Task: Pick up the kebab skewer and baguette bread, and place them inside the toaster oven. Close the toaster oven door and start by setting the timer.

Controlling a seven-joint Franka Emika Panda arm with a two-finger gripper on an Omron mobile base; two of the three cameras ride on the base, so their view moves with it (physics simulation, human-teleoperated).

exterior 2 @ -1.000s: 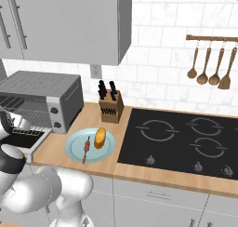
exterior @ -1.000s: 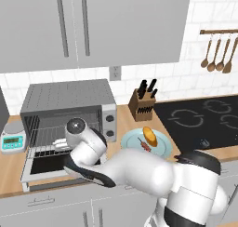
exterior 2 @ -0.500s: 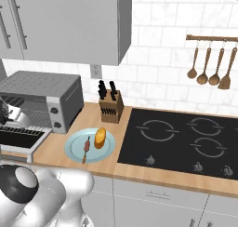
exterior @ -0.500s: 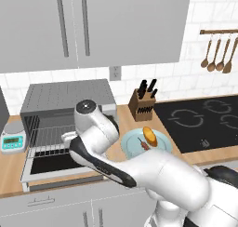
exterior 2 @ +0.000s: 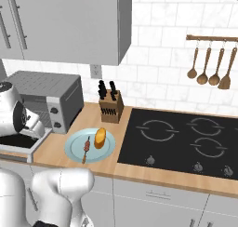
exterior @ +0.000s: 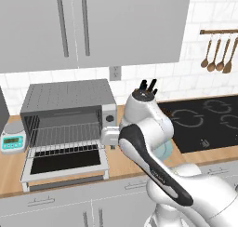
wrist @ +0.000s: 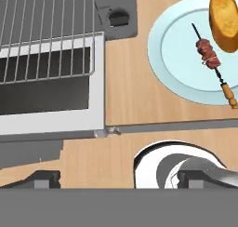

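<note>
The kebab skewer (wrist: 210,57) lies on a round light blue plate (wrist: 172,58), with the baguette bread (wrist: 225,19) beside it at the plate's edge. Both also show from the right: the skewer (exterior 2: 86,147) and the baguette bread (exterior 2: 100,137). The toaster oven (exterior: 69,105) stands at the left, its door (exterior: 65,162) dropped flat open. Wire racks (wrist: 46,30) show inside. My gripper (wrist: 120,179) hangs open and empty over bare counter, between the door's corner and the plate. From the left, it (exterior: 111,144) sits just right of the door.
A knife block (exterior 2: 110,107) stands behind the plate (exterior 2: 74,149). A black cooktop (exterior 2: 186,137) fills the right side, with utensils (exterior 2: 209,68) hung on a rail above. A small white scale (exterior: 11,140) sits left of the oven. Cabinets hang overhead.
The arm has swung right, from the oven's mouth to the counter between the door and the plate. The gripper has stayed open. Nothing on the counter has moved.
</note>
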